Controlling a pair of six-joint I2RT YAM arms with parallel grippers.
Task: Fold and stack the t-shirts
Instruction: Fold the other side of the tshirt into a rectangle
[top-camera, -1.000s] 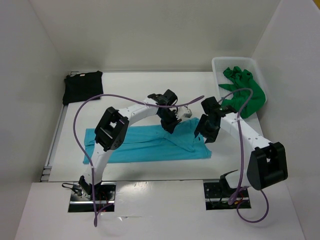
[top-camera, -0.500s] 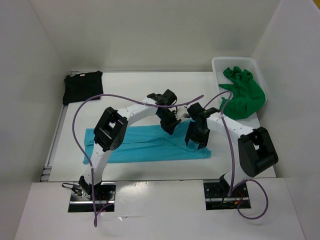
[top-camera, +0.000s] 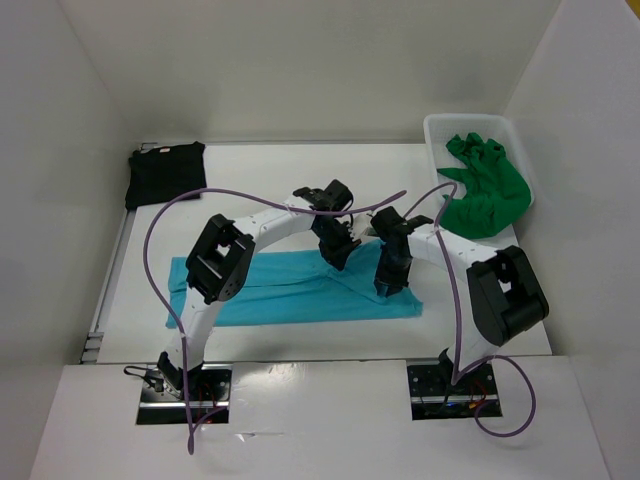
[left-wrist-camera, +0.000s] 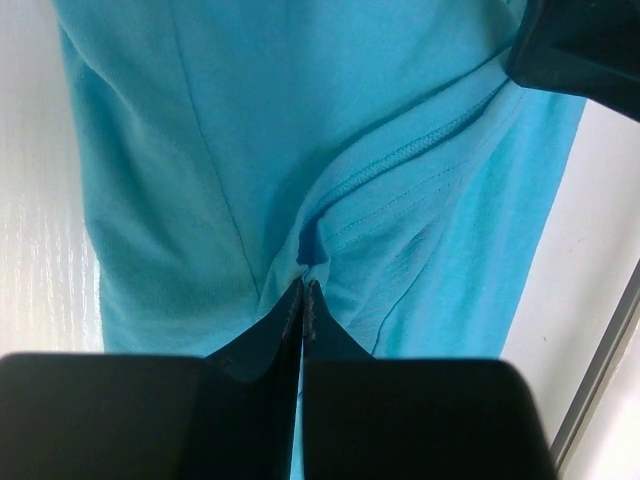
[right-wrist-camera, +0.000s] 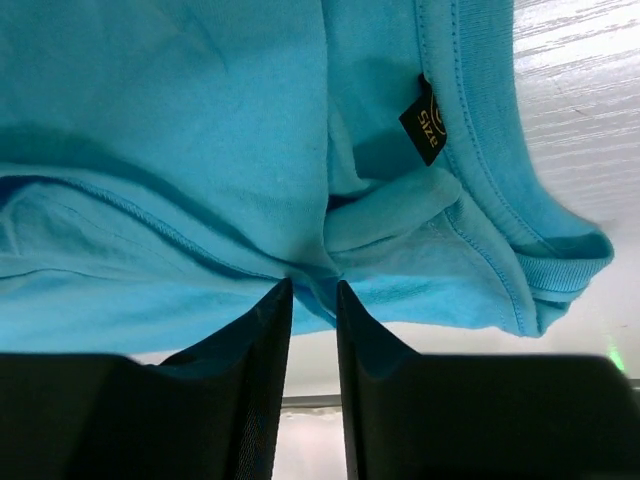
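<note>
Left fingers pinching blue shirt; right fingers sitting slightly apart at its edge, risking a shallow, slipping bite.

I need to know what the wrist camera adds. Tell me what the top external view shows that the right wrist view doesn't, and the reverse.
Only the top external view: the black t-shirt at the back left of the table, the green t-shirt heaped in the white basket, and both arms. Only the right wrist view: the black size tag inside the collar, and the right fingers narrowly apart at a fold of cloth. Both: the turquoise t-shirt spread on the table.
</note>
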